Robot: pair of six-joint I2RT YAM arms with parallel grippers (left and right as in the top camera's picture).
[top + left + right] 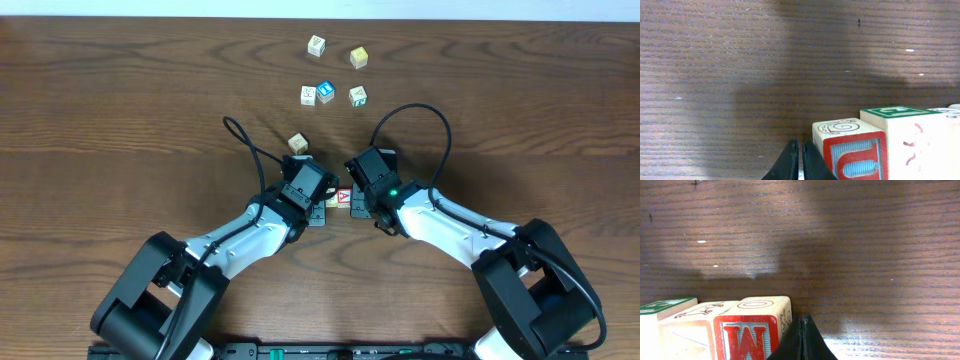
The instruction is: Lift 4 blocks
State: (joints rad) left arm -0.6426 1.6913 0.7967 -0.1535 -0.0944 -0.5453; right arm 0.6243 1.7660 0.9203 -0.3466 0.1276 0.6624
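Observation:
A short row of blocks (338, 199) lies between my two grippers in the overhead view. In the left wrist view, my left gripper (800, 161) is shut and empty, with its fingertips against the row's end block, which has a red U face (855, 159). Beside that one is a pale block with a green top (907, 142). In the right wrist view, my right gripper (802, 339) is also shut and empty, touching the opposite end block, which has a red W face (751, 335). A cream block (692, 325) follows it. The row rests on the table.
Loose cubes sit farther back on the wooden table: a pale one (297, 143) just behind the left gripper, a trio including a blue-faced cube (325, 92), a cream cube (316, 45) and a yellowish cube (358, 57). Both arms' cables arch above the grippers.

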